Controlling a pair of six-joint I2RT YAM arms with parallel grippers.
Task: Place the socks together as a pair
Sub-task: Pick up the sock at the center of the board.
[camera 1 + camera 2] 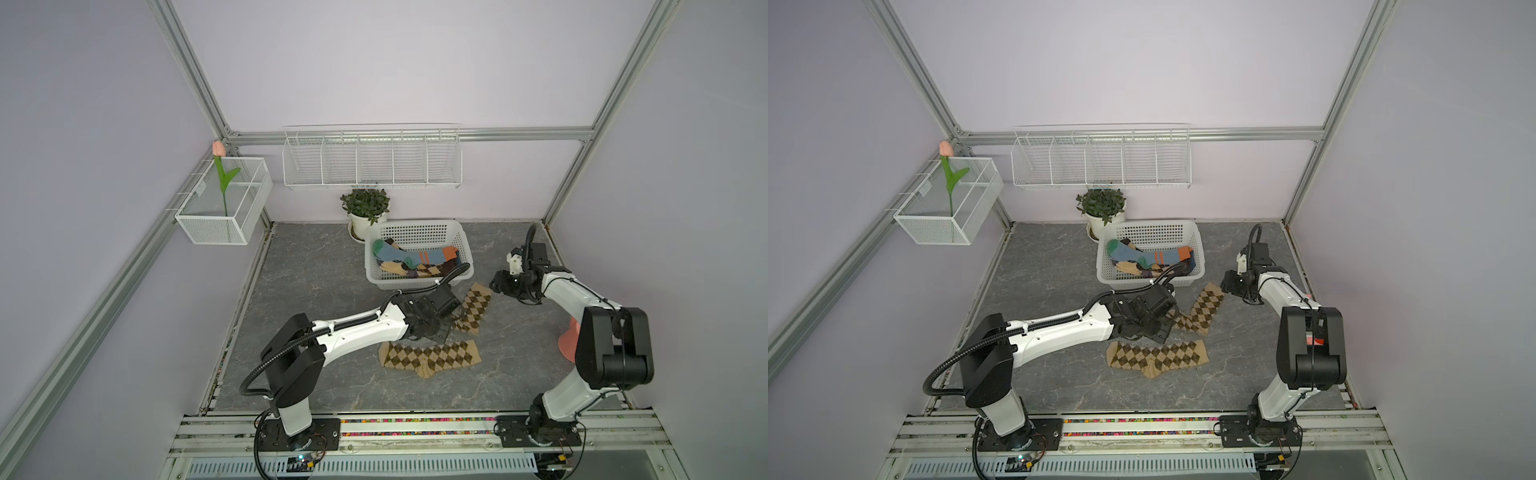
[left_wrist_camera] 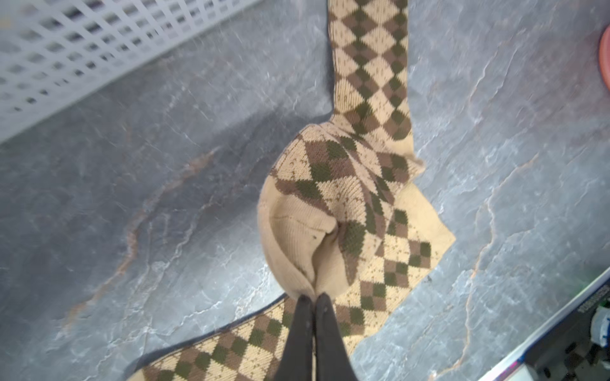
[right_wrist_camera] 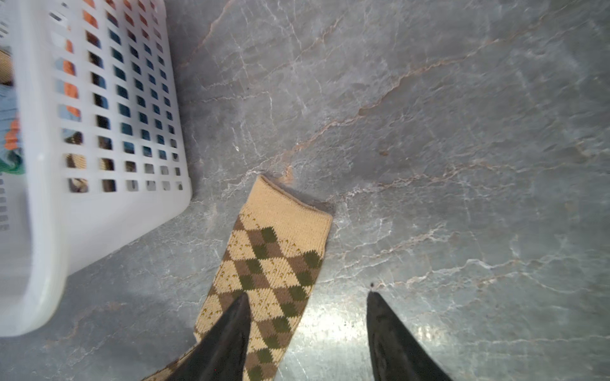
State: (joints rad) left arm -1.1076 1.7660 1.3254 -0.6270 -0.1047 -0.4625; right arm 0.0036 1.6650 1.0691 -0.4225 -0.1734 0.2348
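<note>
While the table [image 1: 316, 270] carries one tan argyle sock [image 1: 430, 357] flat toward the middle of its front edge, the left gripper [image 2: 313, 298] just behind is clamped on the bunched toe of the second tan argyle sock [image 1: 476, 305]. Its leg runs toward the front right corner of the white basket [image 1: 419, 235]. Over its cuff the right gripper [image 3: 308, 294] hovers, jaws spread, holding nothing. Blue striped socks [image 1: 428, 254] lie in the basket by the back edge.
</note>
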